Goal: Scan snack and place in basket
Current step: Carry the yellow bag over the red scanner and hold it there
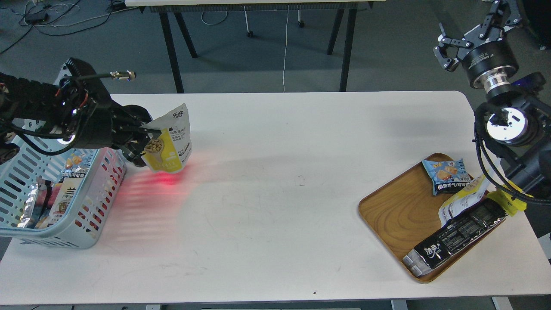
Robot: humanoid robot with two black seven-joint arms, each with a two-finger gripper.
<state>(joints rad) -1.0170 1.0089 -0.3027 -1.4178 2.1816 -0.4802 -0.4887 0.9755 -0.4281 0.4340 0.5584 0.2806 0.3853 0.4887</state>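
My left gripper (144,142) is shut on the snack (170,140), a yellow-and-white pouch picturing tan balls, and holds it in the air above the table's left part. The pouch hangs just right of the light blue basket (99,193), which holds several packs. A black scanner behind my left gripper is mostly hidden by it, and its red light falls on the table below the pouch. My right gripper (471,30) is open and empty, raised high beyond the table's far right corner.
A brown wooden tray (396,211) at the right holds a small blue packet (447,175), a long black pack (456,241) and another yellow-and-white pouch (462,199). A second table's legs stand behind the white table (280,193).
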